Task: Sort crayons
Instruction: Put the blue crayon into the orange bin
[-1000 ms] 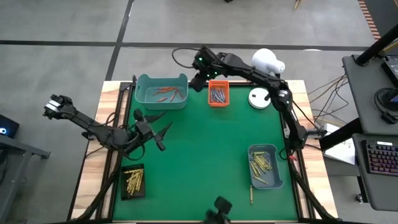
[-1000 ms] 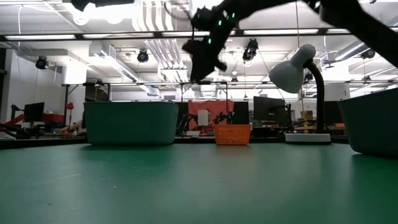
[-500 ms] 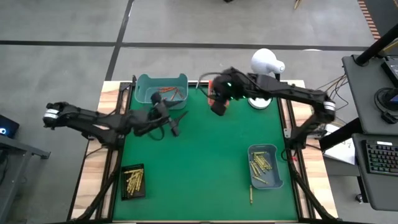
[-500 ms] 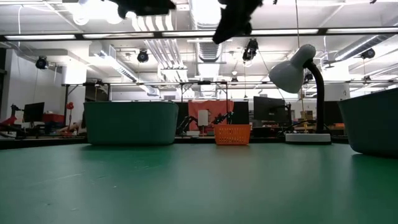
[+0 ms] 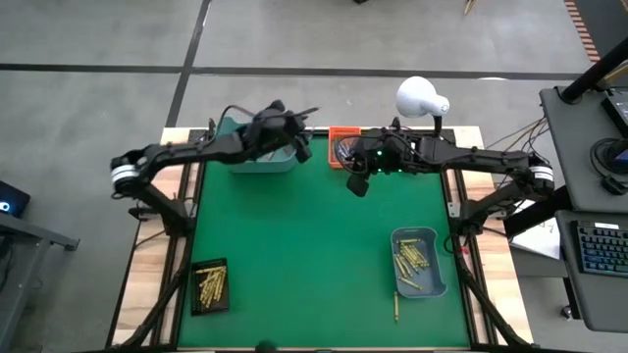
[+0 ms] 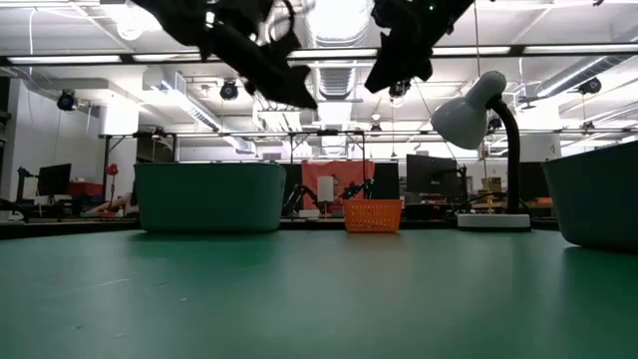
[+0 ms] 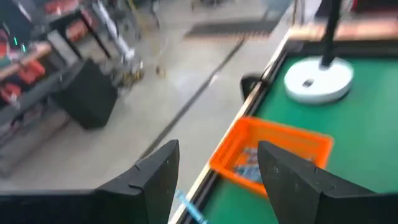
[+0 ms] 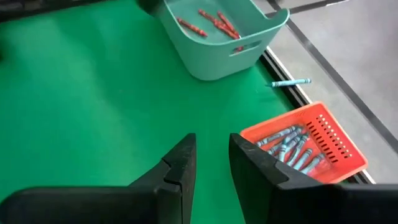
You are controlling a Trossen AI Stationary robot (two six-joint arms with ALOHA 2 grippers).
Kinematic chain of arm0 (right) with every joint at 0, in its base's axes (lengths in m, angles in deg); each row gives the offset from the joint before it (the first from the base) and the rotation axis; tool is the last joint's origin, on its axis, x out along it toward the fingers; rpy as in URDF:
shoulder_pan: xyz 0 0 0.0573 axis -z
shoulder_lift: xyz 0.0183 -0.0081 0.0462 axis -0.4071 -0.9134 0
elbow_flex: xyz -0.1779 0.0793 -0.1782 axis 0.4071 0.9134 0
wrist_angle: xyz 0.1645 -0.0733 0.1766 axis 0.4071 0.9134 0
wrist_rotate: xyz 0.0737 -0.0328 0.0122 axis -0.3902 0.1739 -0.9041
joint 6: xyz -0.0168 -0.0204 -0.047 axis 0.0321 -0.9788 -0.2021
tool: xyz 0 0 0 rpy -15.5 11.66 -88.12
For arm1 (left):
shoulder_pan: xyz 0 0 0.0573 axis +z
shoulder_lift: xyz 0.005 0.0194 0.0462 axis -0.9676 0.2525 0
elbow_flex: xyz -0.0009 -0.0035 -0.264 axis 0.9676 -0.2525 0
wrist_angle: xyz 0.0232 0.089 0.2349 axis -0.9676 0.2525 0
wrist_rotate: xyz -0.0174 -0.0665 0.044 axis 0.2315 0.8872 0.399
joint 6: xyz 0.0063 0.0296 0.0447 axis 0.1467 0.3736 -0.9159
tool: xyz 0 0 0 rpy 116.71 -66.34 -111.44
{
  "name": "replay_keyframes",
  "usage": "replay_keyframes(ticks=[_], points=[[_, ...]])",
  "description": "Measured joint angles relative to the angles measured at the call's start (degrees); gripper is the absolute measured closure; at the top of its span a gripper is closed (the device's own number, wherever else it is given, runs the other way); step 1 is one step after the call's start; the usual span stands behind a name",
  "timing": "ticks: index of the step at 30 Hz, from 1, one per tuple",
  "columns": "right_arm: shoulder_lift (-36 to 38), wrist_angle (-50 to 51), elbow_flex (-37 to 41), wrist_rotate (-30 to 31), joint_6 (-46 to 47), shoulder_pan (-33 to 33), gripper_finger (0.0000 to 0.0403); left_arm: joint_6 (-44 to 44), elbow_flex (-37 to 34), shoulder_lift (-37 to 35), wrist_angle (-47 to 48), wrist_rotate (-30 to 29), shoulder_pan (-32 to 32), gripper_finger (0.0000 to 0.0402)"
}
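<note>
Green felt carries our sorted crayons [image 8: 292, 147] in bins, but one blue stray [image 8: 290, 82] at twelve o'clock may roll off; left gripper [image 7: 217, 180] gapes, right gripper [image 8: 212, 163] narrowly parted, empty.

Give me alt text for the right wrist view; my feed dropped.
The right gripper, fingers slightly apart and empty, hangs over green table. Beyond it sit an orange basket of blue crayons and a teal bin of red crayons. One blue crayon lies loose off the mat between them.
</note>
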State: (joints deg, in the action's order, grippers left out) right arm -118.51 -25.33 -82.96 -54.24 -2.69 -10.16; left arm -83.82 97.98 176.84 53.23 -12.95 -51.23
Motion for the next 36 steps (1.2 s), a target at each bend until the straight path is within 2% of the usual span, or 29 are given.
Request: replay_keyframes(ticks=[5,12,15,19,22,28,33,36], points=[[0.74,0.17,0.15,-0.01,1.00,-0.05,0.0312,-0.50,8.25,7.61,7.27,0.28,4.80,0.0201],[0.96,0.79,0.24,-0.01,0.98,-0.25,0.0320,-4.18,14.89,14.11,15.05,1.09,7.46,0.0201],[0.94,0.83,0.39,-0.01,1.10,-0.25,0.0321,-6.39,16.51,15.72,18.59,4.44,8.12,0.0201],[0.94,0.91,1.08,-0.01,1.36,-0.25,0.0317,-12.94,17.11,16.67,21.60,11.73,8.37,0.0201],[0.94,0.77,1.72,-0.02,2.12,-0.25,0.0317,-15.73,17.39,17.46,22.78,13.00,8.48,0.0201],[0.94,0.71,2.85,-0.01,2.16,-0.23,0.0323,-7.94,17.45,19.57,18.22,12.28,8.80,0.0201],[0.94,0.72,3.35,0.00,2.54,-0.23,0.0320,-1.10,18.70,23.04,17.22,6.32,8.80,0.0201],[0.94,0.72,3.61,0.01,2.64,-0.23,0.0317,-0.53,19.86,25.36,17.33,5.32,8.91,0.0201]])
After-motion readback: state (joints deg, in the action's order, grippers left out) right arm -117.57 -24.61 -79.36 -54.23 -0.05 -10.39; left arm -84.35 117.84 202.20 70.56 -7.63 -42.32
